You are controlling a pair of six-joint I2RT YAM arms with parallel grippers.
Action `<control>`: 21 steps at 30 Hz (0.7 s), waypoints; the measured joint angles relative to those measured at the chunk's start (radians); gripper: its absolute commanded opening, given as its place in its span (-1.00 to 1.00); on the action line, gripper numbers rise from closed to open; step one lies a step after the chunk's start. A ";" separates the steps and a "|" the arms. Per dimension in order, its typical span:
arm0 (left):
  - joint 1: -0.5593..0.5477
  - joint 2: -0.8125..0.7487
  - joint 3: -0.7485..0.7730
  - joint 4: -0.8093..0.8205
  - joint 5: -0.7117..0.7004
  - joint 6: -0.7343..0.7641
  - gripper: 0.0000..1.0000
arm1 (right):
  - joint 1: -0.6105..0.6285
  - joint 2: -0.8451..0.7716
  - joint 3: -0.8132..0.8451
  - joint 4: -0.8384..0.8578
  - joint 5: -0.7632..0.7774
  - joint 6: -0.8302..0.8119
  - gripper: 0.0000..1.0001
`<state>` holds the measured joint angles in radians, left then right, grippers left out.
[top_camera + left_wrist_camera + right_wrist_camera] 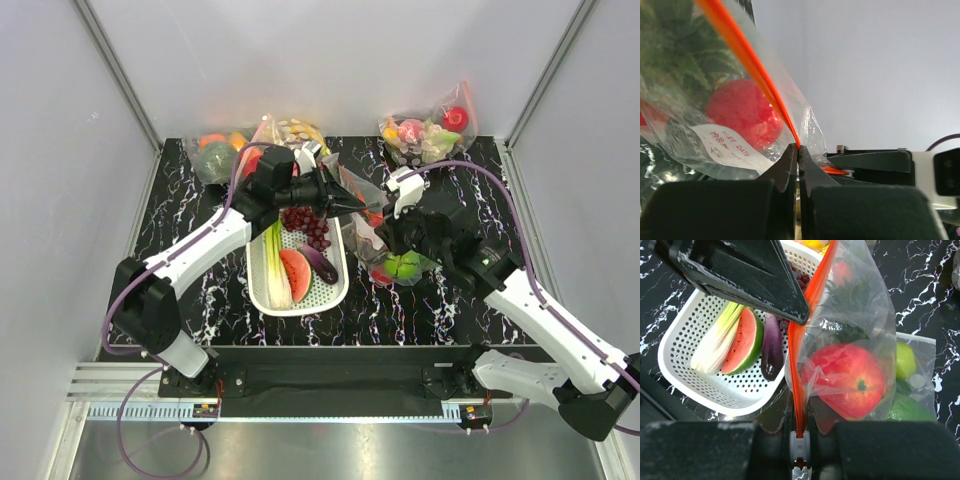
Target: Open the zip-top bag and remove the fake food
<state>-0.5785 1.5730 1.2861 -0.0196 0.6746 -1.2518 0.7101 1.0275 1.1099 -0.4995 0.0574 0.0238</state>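
The bag [860, 315] was held up between the two arms, just beside the basket [685, 365], with the red fruit [845, 380] inside. The left gripper [798, 152] and right gripper [800, 437] were each pinched tight on its orange strip [799, 365]. The plastic looked thin, soft and slippery, and the load light. The strip's two lips seemed the best place to hold.

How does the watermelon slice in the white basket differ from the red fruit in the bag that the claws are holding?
The watermelon slice is a wedge with a green rind; the red fruit is round and red-skinned. The slice lies loose in the white basket; the fruit sits inside the clear zip-top bag, pinched at its orange strip by the left claw and the right claw. Both are red toy food.
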 measured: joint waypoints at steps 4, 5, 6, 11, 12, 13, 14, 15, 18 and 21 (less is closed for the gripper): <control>-0.007 -0.009 0.035 -0.070 0.000 0.091 -1.00 | 0.000 0.023 0.075 -0.086 -0.020 -0.018 -1.00; -0.008 -0.017 0.036 -0.084 0.001 0.109 -1.00 | 0.000 0.028 0.089 -0.101 -0.023 -0.021 -1.00; -0.010 -0.024 0.035 -0.094 0.002 0.122 -1.00 | 0.000 0.034 0.109 -0.126 -0.026 -0.025 -1.00; -0.018 -0.067 0.006 -0.113 0.024 0.175 -1.00 | 0.003 0.055 0.198 -0.266 -0.042 -0.036 -1.00; -0.021 -0.073 -0.003 -0.112 0.037 0.184 -1.00 | 0.005 0.055 0.211 -0.296 -0.043 -0.036 -1.00; -0.025 -0.075 -0.010 -0.113 0.051 0.195 -1.00 | 0.006 0.055 0.219 -0.321 -0.045 -0.035 -1.00; -0.028 -0.075 -0.015 -0.113 0.063 0.207 -1.00 | 0.006 0.055 0.227 -0.345 -0.048 -0.035 -1.00; -0.030 -0.074 -0.021 -0.114 0.076 0.217 -1.00 | 0.008 0.055 0.230 -0.366 -0.052 -0.031 -1.00; -0.031 -0.072 -0.041 -0.119 0.114 0.244 -1.00 | 0.009 0.055 0.231 -0.420 -0.077 -0.006 -1.00; -0.031 -0.062 -0.029 -0.167 0.138 0.295 -1.00 | 0.009 0.055 0.232 -0.452 -0.094 0.024 -1.00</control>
<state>-0.6090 1.5108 1.2568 -0.1871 0.8124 -0.9569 0.7193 1.0828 1.3418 -0.9512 -0.0364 0.0483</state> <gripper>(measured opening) 0.012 0.161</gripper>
